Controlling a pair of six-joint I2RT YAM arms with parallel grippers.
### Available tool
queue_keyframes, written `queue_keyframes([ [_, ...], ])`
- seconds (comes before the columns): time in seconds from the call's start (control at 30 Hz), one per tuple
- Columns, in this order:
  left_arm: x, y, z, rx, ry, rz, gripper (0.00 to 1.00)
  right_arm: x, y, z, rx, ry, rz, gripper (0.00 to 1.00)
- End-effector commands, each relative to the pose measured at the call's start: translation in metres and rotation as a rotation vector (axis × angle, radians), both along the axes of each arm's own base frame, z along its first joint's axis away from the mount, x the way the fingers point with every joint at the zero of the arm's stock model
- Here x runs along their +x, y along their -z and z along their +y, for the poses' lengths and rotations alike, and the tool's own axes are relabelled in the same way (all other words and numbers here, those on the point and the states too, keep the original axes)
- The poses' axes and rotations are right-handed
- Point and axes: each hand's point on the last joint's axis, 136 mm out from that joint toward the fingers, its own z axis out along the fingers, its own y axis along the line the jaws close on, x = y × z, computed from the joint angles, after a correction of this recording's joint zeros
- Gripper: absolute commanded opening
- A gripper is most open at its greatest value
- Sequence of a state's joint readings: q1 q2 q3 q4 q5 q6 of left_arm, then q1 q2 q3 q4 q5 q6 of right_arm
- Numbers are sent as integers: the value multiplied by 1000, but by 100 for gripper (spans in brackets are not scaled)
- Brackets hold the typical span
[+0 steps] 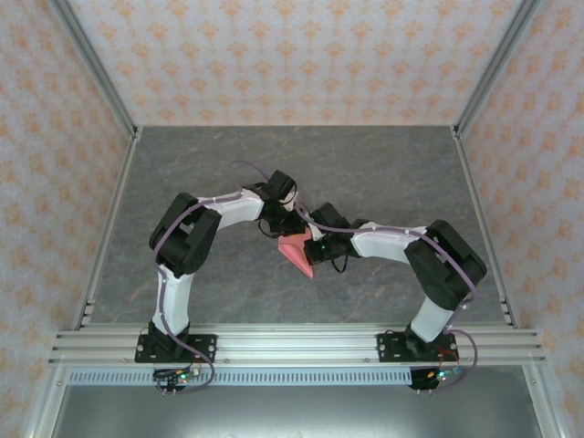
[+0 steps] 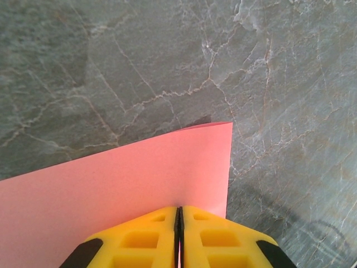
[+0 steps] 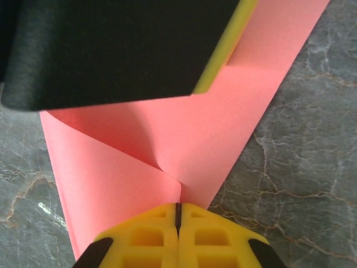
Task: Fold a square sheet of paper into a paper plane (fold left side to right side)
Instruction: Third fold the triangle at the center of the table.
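"Where's the pink sheet [image 1: 297, 254]?"

"Just beyond the middle of the rail [image 1: 292, 345], between the two arms. It lies on the tabletop [image 1: 392, 164], one pointed corner pointing toward the rail."

"Are both pincers on it?"

"Yes. The left gripper [image 2: 179, 209] has its yellow fingers pressed together on one edge. The right gripper [image 3: 178, 205] is pinched tight where the paper curls over in a loose roll."

"Which step, then?"

"Mid-fold, I'd say: a flap curved across, with no sharp crease along it. The next move calls for matching the edges, laying it flat and pressing the bend, gently, since it's thin."

"And the room?"

"Grey marbled top beyond the rail, aluminium posts, and pale walls [image 1: 292, 55] with an orange pattern."
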State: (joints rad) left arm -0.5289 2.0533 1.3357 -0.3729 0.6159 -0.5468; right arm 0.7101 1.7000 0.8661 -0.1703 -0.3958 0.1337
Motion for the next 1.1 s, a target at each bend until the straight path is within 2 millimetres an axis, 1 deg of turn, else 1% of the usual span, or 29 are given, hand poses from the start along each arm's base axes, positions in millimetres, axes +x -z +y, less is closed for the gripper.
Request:
queue_keyframes([
  [0.0, -9, 3, 1, 57, 43, 25, 14, -15, 27, -10, -74, -20, 64, 0],
  [0.17, 10, -17, 4, 51, 29, 2, 16, -23, 35, -12, -104, -34, 81, 0],
  [0.3, 27, -29, 12, 42, 8, -5, 19, -27, 38, -15, -109, -32, 91, 0],
  [0.47, 44, -45, 32, 53, -19, -24, 19, -29, 39, -18, -114, -26, 92, 0],
  [0.53, 44, -52, 43, 65, -33, -38, 18, -29, 38, -18, -112, -24, 92, 0],
  [0.67, 29, -64, 66, 81, -70, -71, 14, -27, 34, -17, -106, -23, 82, 0],
  [0.7, 24, -71, 70, 62, -85, -86, 13, -27, 34, -17, -107, -23, 81, 0],
  [0.73, 16, -71, 71, 47, -91, -83, 12, -27, 34, -17, -106, -23, 81, 0],
  [0.9, -22, -76, 49, -135, -95, -32, 8, -28, 35, -18, -113, -25, 84, 0],
  [1.0, -39, -76, 31, -178, -66, -23, 9, -27, 35, -18, -115, -24, 83, 0],
  [1.07, -48, -70, 22, -174, -54, -8, 9, -27, 35, -18, -117, -24, 84, 0],
])
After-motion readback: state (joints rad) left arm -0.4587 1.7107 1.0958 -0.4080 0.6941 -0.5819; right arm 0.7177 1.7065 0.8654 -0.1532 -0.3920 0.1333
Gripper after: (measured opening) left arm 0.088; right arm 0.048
